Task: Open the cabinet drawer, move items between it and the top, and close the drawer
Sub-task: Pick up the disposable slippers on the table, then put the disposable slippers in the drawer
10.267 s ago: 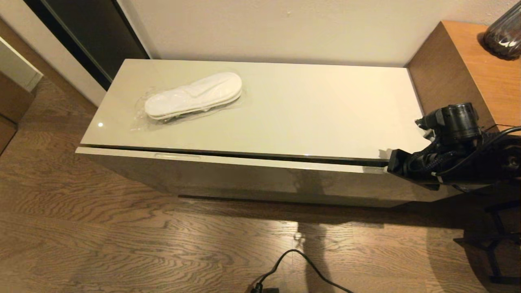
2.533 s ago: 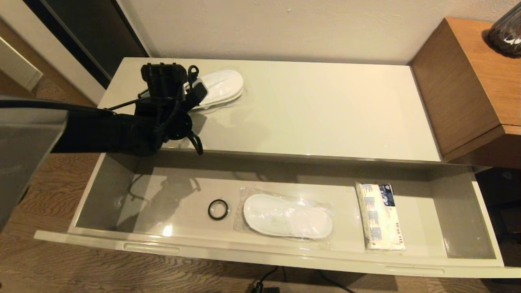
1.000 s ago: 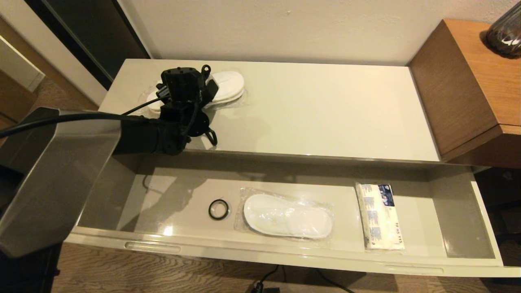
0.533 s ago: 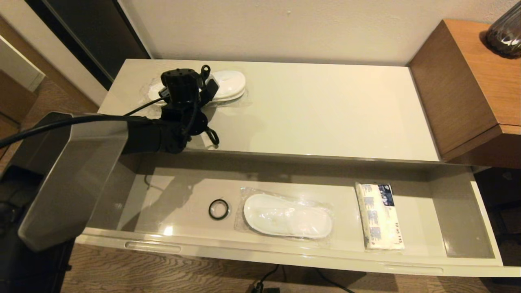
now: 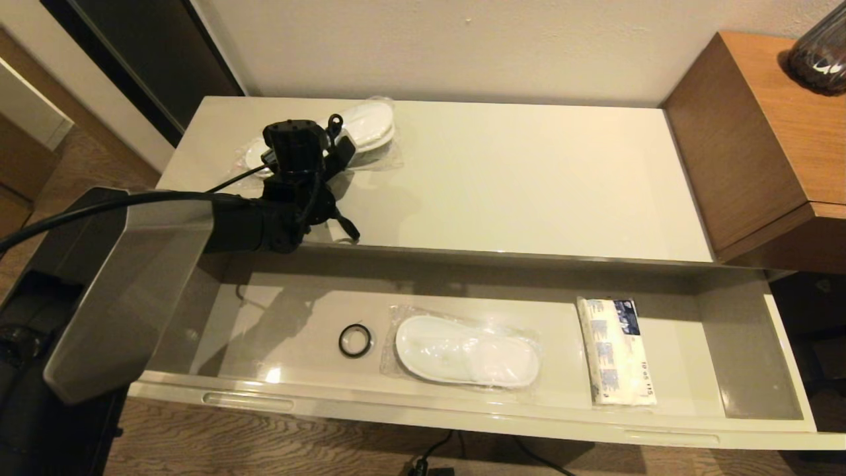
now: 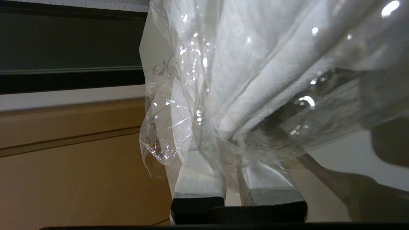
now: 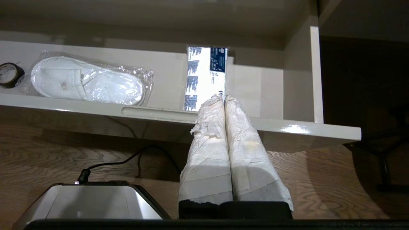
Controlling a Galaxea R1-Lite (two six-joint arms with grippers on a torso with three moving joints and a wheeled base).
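The cabinet drawer point(image 5: 462, 418) stands pulled wide open below the cream top point(image 5: 529, 178). At the top's back left lie white slippers in clear wrap point(image 5: 368, 124). My left gripper point(image 5: 316, 151) is shut on them; the left wrist view shows its fingers point(image 6: 198, 172) pinching the crumpled wrap and slipper edge point(image 6: 249, 64), with the gripper's tips point(image 6: 228, 142) buried in plastic. A second wrapped pair of slippers point(image 5: 466, 350) and a tissue pack with blue print point(image 5: 618, 350) lie inside the drawer. My right gripper point(image 7: 223, 98) hangs shut and empty in front of the drawer's front edge point(image 7: 287, 127), out of the head view.
A black tape ring point(image 5: 355, 340) lies in the drawer left of the slippers. A taller brown wooden unit point(image 5: 780, 132) with a dark vase point(image 5: 819, 53) stands at the right. A black cable point(image 5: 429, 463) runs over the wooden floor under the drawer front.
My left gripper has shut on the wrapped slippers on the top. The pack has tipped and its far end has slid toward the wall.
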